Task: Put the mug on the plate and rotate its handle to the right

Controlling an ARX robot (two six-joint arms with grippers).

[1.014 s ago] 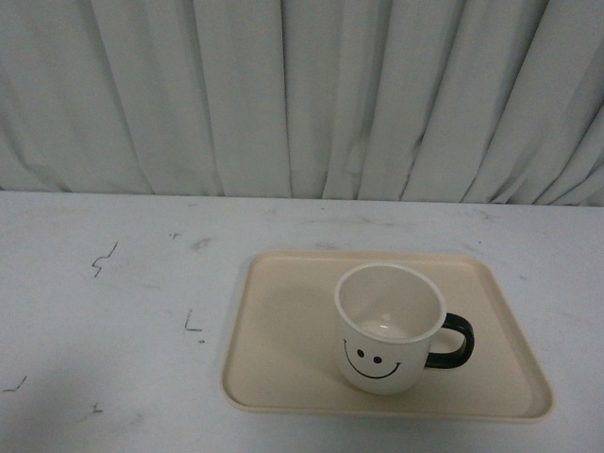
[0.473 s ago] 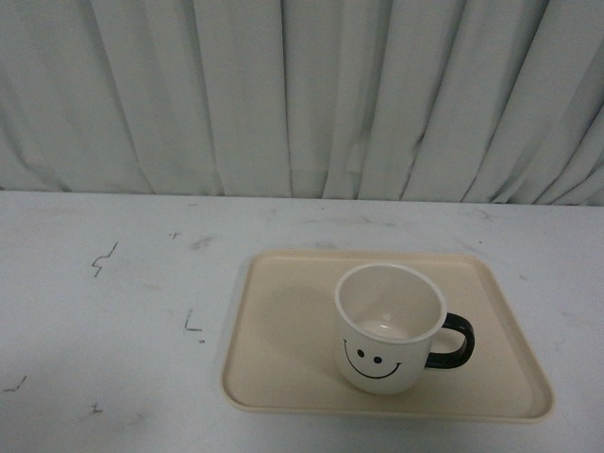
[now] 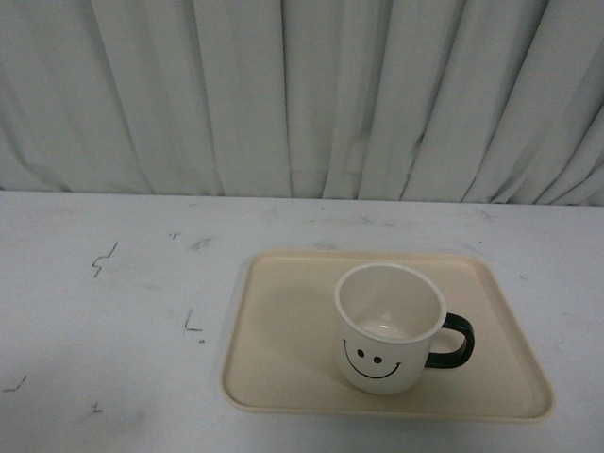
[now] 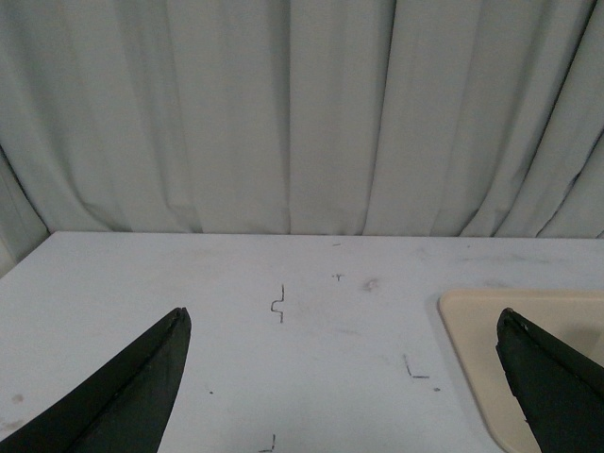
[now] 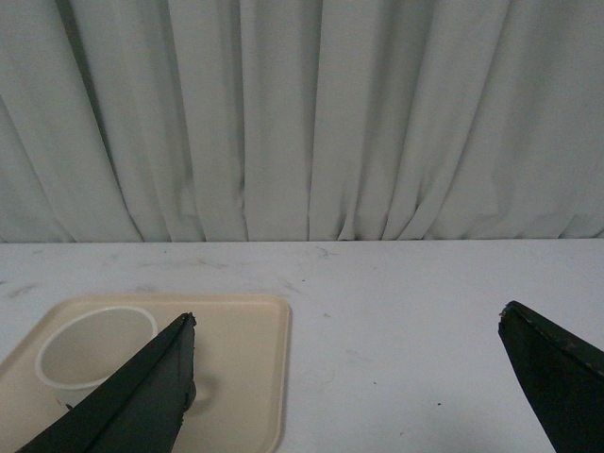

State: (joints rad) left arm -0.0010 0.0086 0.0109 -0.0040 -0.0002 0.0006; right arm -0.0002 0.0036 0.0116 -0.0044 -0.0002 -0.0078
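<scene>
The mug [image 3: 389, 330] stands upright on the plate [image 3: 283, 340], right of the plate's middle, its smiley face toward the camera and its handle [image 3: 451, 342] pointing right. The plate lies on the surface [image 3: 113, 311]. The left hand [image 4: 342, 319] and right hand [image 5: 349, 315] are both released, fingers spread wide and empty, clear of the plate.

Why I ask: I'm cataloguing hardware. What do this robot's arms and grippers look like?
Only the fingers show, in the wrist views. The left gripper and right gripper each have two matte, near-black fingers, broad wedges tapering to pointed tips. No cables or markings are visible; the arms themselves appear in no view.
</scene>
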